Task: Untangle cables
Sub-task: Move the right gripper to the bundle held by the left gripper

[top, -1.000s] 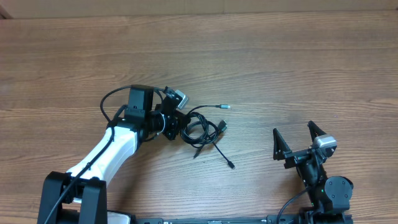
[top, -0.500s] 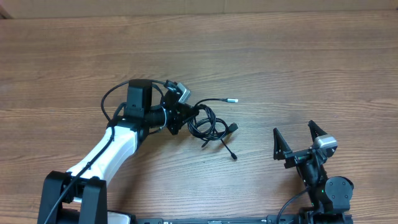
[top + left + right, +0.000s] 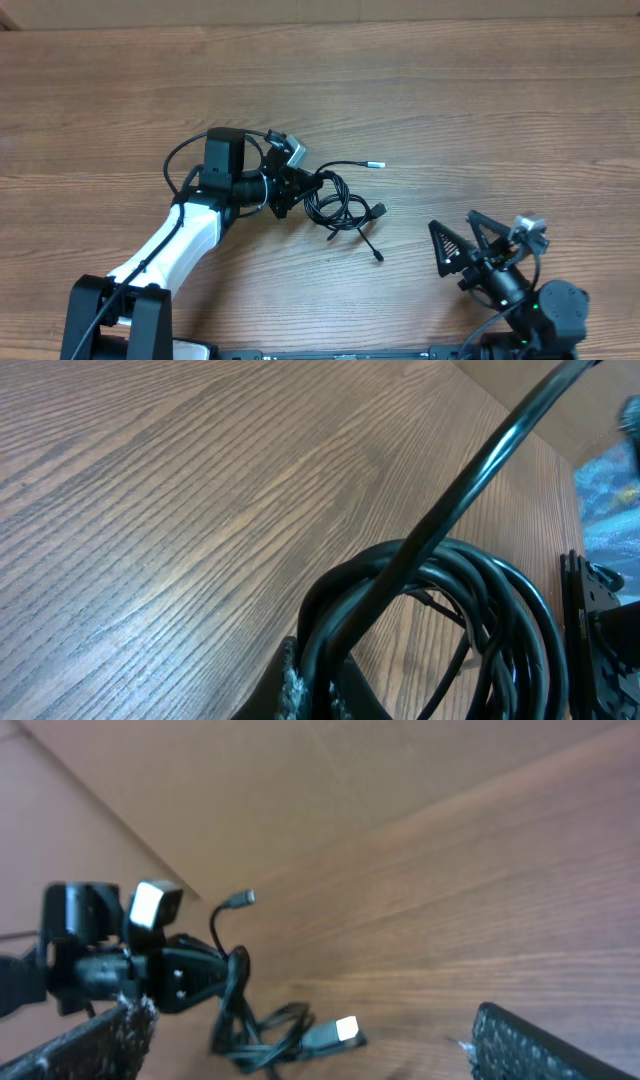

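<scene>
Overhead: left pincer clamps cables; right pincer gapes.

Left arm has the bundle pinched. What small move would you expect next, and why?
Probably the right gripper reaches left for the loose plug end. The left gripper is shut on the cables, while the right one stands open and apart from them.

1. You are looking at what seems to be a robot lab.
2. You can see two robot arms, the white left arm and the right arm, fixed at one edge of a wooden table.
3. A small camera sits on the left arm's wrist.
</scene>
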Controlling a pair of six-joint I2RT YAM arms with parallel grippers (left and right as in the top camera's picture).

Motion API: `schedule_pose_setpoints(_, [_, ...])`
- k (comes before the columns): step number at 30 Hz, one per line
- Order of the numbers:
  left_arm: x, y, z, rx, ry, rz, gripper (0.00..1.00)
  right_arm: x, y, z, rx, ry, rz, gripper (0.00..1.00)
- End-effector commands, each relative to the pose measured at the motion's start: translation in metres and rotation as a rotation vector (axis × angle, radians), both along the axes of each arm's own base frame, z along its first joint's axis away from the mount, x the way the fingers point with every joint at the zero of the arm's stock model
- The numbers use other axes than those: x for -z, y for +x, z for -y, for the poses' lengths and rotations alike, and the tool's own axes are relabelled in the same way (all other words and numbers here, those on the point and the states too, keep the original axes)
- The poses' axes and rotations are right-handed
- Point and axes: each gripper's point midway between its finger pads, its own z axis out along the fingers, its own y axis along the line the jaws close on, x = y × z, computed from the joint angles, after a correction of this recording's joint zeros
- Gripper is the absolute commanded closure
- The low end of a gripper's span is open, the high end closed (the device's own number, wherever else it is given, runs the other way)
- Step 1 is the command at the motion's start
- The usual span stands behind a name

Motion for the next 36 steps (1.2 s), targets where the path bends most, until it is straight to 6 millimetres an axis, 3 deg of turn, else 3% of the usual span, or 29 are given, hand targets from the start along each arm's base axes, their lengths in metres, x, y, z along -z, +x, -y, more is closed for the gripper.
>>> schedule_pose_setpoints(1, [-0.010, -0.001, 0.006, 0.030, -0.033, 0.009, 0.96, -0.028, 0.004, 0.003, 0.020, -0.001, -0.058, 0.00])
schedule_pose_setpoints(5, [-0.010, -0.001, 0.006, 0.030, -0.033, 0.009, 0.96, -0.046, 0.027, -0.008, -0.040, 0.008, -0.252, 0.00])
schedule_pose_setpoints(8, [-0.010, -0.001, 0.006, 0.030, -0.033, 0.010, 0.96, -0.059, 0.039, -0.042, -0.272, 0.092, -0.294, 0.00])
schedule_pose_setpoints(9, [-0.010, -0.001, 0.006, 0.030, -0.033, 0.010, 0.96, -0.058, 0.041, -0.055, -0.363, 0.159, -0.340, 0.00])
schedule_pose_setpoints(12, [-0.010, -0.001, 0.006, 0.028, -0.031, 0.011, 0.96, -0.055, 0.046, -0.068, -0.447, 0.286, -0.448, 0.00])
schedule_pose_setpoints(14, [-0.013, -0.002, 0.007, 0.024, -0.054, -0.017, 0.96, -0.044, 0.057, -0.074, -0.486, 0.350, -0.527, 0.08])
schedule_pose_setpoints(18, [-0.034, -0.002, 0.016, 0.067, -0.148, 0.003, 0.96, -0.023, 0.065, -0.072, -0.431, 0.395, -0.648, 0.18])
schedule_pose_setpoints(20, [-0.049, 0.008, 0.019, 0.035, -0.200, 0.011, 0.96, -0.020, 0.066, -0.070, -0.399, 0.408, -0.675, 0.18])
schedule_pose_setpoints(27, [-0.132, 0.044, 0.020, -0.093, -0.440, 0.126, 0.96, -0.024, 0.072, -0.067, -0.314, 0.511, -0.745, 0.20])
schedule_pose_setpoints(30, [-0.143, 0.042, 0.023, -0.078, -0.466, 0.163, 0.96, -0.030, 0.077, -0.070, -0.298, 0.537, -0.735, 0.19])
schedule_pose_setpoints(33, [-0.143, 0.032, 0.038, -0.034, -0.465, 0.168, 0.96, -0.043, 0.078, -0.083, -0.350, 0.527, -0.677, 0.20])
schedule_pose_setpoints(36, [-0.143, 0.023, 0.051, 0.010, -0.459, 0.190, 0.96, -0.043, 0.077, -0.089, -0.356, 0.524, -0.682, 0.26])
